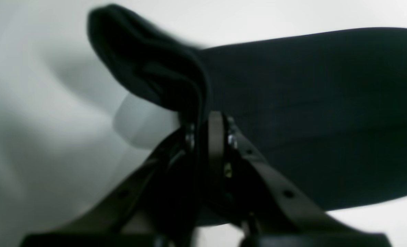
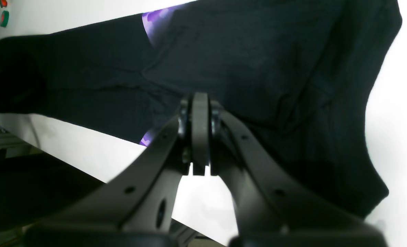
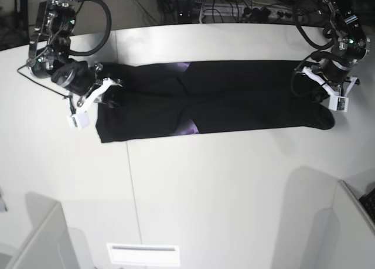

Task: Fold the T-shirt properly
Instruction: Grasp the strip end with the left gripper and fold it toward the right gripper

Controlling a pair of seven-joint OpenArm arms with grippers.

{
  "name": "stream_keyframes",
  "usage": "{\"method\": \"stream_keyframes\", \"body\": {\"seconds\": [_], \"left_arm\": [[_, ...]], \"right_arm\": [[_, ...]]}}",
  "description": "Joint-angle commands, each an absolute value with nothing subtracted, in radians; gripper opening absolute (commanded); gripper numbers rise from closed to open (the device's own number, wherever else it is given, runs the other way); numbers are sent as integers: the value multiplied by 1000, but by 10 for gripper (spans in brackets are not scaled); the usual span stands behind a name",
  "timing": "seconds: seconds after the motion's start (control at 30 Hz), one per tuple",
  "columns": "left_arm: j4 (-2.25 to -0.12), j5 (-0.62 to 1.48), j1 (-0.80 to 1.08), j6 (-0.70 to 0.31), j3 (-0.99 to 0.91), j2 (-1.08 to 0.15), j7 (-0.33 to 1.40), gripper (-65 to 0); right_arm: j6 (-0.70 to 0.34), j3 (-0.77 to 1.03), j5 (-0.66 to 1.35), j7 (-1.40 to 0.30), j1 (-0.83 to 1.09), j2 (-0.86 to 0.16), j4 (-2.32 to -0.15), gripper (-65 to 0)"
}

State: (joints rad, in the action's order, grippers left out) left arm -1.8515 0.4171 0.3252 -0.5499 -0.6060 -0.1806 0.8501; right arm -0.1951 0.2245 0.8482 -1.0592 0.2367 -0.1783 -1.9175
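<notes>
You are working with the T-shirt [image 3: 234, 102] lying across the far half of the tabletop [image 3: 222, 187] as a long narrow black band, its sides apparently already turned in so only slivers of purple print are peeking out near the middle. Your left hand [image 1: 203, 118] is pinching a bunched end of cloth, and your right hand [image 2: 200, 113] is shut and empty above the cloth near the opposite end. Your left hand is probably carrying its end inward for the next fold.

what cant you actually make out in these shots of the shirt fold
- Left wrist: all blurred; the left tool has T-shirt cloth bunched over its tips.
- Right wrist: right tool hides some of the cloth below it.
- Base: purple print mostly folded under; both tools too small to judge.
</notes>
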Motion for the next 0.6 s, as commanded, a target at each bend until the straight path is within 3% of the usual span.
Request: {"method": "stream_keyframes", "body": {"seconds": [0.0, 0.37, 0.57], "left_arm": [[-1882, 424, 329, -547, -593, -185, 835, -650], [-1946, 429, 321, -545, -427, -101, 929, -650], [-1946, 432, 321, -461, -314, -101, 929, -650]], "right_arm": [[-199, 226, 866, -1041, 229, -186, -1933, -650], [-199, 226, 866, -1046, 232, -189, -1933, -650], [-197, 226, 866, -1047, 232, -189, -1933, -650]]}}
